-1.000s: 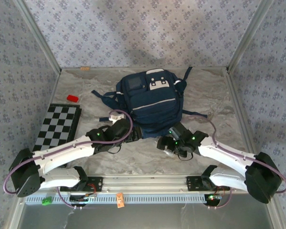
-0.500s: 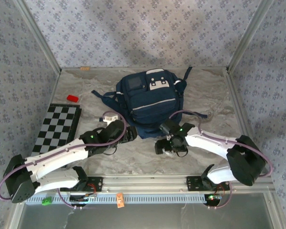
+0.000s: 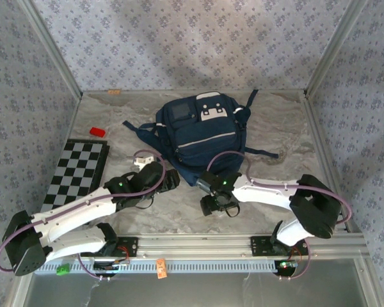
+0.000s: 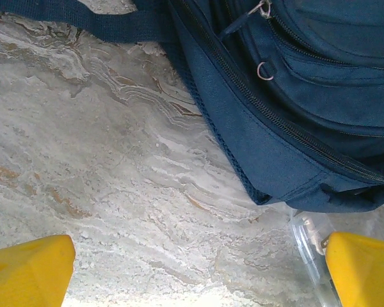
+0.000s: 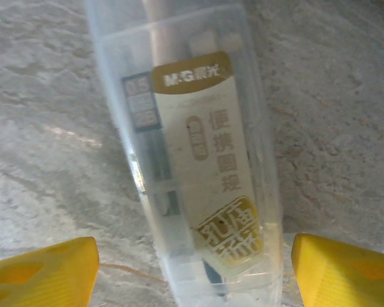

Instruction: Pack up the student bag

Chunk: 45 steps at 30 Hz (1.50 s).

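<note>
The student bag (image 3: 201, 134) is a navy-blue backpack with white patches, lying flat at the middle of the table. My left gripper (image 3: 171, 180) hovers open over bare table at the bag's near left corner (image 4: 288, 128), with nothing between its yellow fingers (image 4: 32, 272). My right gripper (image 3: 209, 201) is low at the bag's near edge. In the right wrist view a clear plastic case (image 5: 192, 160) with a gold-and-white label lies on the table between the open right gripper's (image 5: 192, 272) fingers. Both fingers stand apart from it. One end of that clear case (image 4: 307, 246) lies beside the left gripper's right finger.
A folded black-and-white chessboard (image 3: 77, 169) lies at the left. A small red object (image 3: 98, 132) sits behind it. A small white item (image 3: 141, 161) lies by the left arm. Bag straps (image 3: 137, 128) trail to the left and right. Metal frame posts and patterned walls bound the table.
My right arm has swung left along the bag's near edge and lowered over the clear case, its jaws narrowing slightly. The left arm has shifted a little.
</note>
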Tool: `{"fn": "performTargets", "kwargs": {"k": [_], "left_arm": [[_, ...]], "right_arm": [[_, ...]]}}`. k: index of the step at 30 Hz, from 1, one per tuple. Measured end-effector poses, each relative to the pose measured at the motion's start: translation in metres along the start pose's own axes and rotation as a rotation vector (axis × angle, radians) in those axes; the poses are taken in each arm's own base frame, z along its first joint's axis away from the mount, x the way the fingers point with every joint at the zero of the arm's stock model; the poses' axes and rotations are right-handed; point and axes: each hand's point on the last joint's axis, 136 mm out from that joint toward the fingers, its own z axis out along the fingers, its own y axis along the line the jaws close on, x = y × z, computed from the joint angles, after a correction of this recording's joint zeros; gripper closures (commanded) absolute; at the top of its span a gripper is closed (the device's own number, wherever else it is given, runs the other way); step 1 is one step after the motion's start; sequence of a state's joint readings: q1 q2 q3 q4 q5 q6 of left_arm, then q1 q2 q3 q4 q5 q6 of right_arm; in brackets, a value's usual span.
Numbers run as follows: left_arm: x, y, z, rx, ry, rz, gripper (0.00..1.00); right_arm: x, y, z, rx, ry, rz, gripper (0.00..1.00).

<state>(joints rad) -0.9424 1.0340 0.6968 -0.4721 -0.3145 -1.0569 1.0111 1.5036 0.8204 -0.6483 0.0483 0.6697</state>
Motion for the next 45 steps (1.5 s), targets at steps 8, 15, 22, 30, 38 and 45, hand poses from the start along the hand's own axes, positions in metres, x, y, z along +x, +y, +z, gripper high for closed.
{"fn": "performTargets", "kwargs": {"k": [8, 15, 22, 30, 38, 45], "left_arm": [[-0.001, 0.001, 0.0, -0.003, 0.001, -0.005, 0.0], [0.0, 0.002, 0.0, -0.002, 0.001, -0.005, 0.0], [-0.003, 0.008, 0.0, -0.021, -0.004, 0.006, 0.0], [-0.046, -0.005, -0.018, -0.036, -0.089, 0.148, 0.01], [-0.081, -0.067, -0.002, 0.006, -0.13, 0.565, 0.06], [-0.057, -0.092, 0.054, 0.051, -0.012, 0.89, 0.08]], "right_arm": [[0.001, -0.003, 0.009, 0.056, 0.007, 0.0, 0.37], [0.001, -0.003, 0.009, 0.06, 0.004, 0.006, 0.5], [0.002, -0.005, 0.006, 0.055, -0.006, 0.007, 0.54], [0.006, -0.012, -0.028, 0.014, -0.056, 0.015, 0.55], [0.002, -0.038, -0.075, -0.085, -0.132, 0.14, 0.56], [0.0, -0.073, -0.087, -0.095, -0.127, 0.268, 0.56]]}}
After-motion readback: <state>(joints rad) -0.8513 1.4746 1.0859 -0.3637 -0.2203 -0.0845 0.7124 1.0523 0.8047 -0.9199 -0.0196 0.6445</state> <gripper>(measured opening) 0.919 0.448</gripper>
